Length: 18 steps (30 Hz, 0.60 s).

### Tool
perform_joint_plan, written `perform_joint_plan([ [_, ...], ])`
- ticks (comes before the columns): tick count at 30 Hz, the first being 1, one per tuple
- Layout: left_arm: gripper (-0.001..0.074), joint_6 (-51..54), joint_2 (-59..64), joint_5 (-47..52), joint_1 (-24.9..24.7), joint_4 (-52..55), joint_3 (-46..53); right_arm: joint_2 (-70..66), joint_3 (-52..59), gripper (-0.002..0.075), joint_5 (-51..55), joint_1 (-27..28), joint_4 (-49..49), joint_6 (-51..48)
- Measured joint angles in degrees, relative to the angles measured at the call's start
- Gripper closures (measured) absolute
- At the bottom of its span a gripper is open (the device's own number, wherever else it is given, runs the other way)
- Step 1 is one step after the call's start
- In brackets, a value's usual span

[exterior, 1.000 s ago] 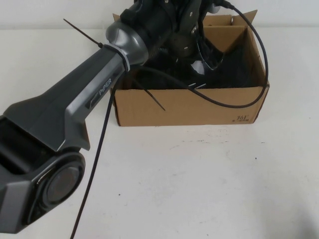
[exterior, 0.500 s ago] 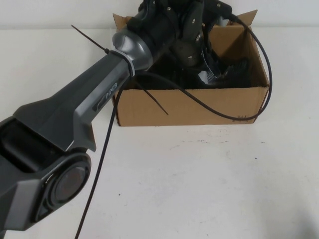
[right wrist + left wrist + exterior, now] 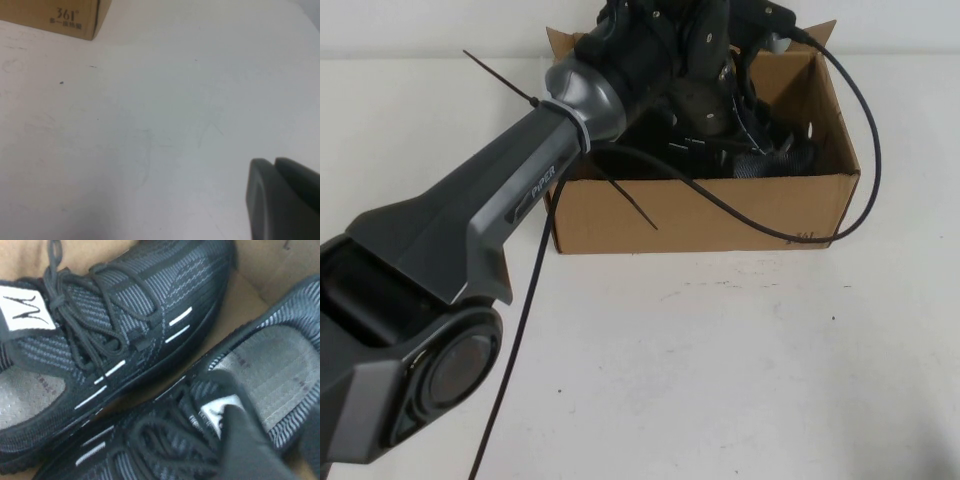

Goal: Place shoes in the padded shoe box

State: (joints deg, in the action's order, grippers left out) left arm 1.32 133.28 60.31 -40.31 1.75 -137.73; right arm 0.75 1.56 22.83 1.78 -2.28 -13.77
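Black knit shoes (image 3: pixel 125 350), white dashes

Both shoes (image 3: pixel 125 355) side by side inside the shoe box (image 3: pixel 700 215) on table (image 3: pixel 720 370)

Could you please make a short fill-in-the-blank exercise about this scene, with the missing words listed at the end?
1. Both black knit sneakers lie inside the brown ____ box.
2. The left gripper reaches into the box from ____.
3. The right gripper rests on the white ____, outside the box.
4. The laces on both sneakers are ____ in colour.

Missing words: cardboard; above; table; black
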Motion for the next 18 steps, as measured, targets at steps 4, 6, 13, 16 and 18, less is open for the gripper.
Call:
perform_joint_plan([
  [4, 0.0338, 0.0, -0.4, 0.0, 0.0, -0.3, 0.0, 0.0, 0.0, 0.0735, 0.0, 0.0, 0.0, 0.0],
  [6, 0.0308, -0.1, -1.0, 0.1, 0.0, -0.1, 0.0, 0.0, 0.0, 0.0735, 0.0, 0.0, 0.0, 0.0],
  [13, 0.04, 0.2, -7.5, 2.4, 0.0, 0.7, 0.0, 0.0, 0.0, 0.0735, 0.0, 0.0, 0.0, 0.0],
  [16, 0.0537, 1.1, -10.9, 3.4, 0.0, 4.5, 0.0, 0.0, 0.0, 0.0735, 0.0, 0.0, 0.0, 0.0],
  [18, 0.0644, 1.4, -13.5, 4.9, 0.1, 7.0, 0.0, 0.0, 0.0, 0.0735, 0.0, 0.0, 0.0, 0.0],
])
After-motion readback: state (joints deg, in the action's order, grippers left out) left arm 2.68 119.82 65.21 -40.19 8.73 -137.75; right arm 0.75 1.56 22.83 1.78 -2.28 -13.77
